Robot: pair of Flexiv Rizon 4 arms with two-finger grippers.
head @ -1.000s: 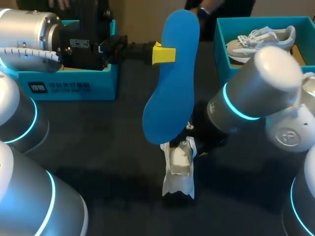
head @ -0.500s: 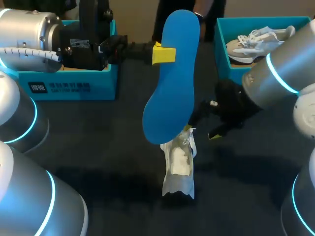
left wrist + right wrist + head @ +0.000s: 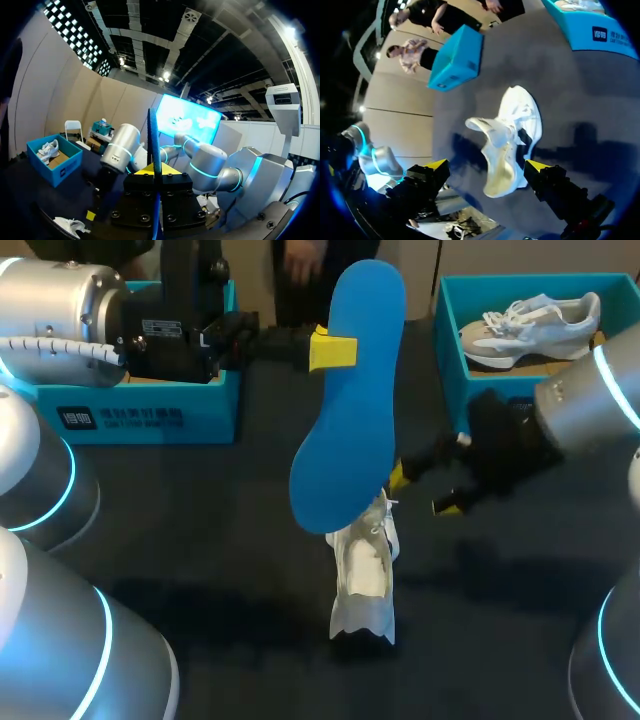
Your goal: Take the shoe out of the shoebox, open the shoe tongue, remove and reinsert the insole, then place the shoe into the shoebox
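1. The left jaws are clamped on the blue insole, pinching it from both sides near its upper end. In the left wrist view the insole sits edge-on right between the two fingers.
2. The right jaws are wide apart with nothing in them. In the right wrist view their yellow fingertips frame the white shoe, but the shoe is out ahead of them and neither tip touches it.
3. The shoe lies on the dark table, not in any box. Its opening faces up, and a flap that looks like the tongue sticks out at one end.
4. The insole hangs upright above the shoe. In the head view its lower end overlaps the shoe's far end, but the left wrist view shows the shoe well below it, so the two are apart.
5. The right jaws hover just to the right of the shoe, with the right arm coming in from that side. The left arm comes in from beyond the shoe, on its left.
6. The right shoebox, teal, sits beyond the shoe and to its right, well apart, with a second shoe inside.
7. The left shoebox, also teal, sits beyond the shoe and to its left. The left arm partly hides it, so its contents can't be made out.
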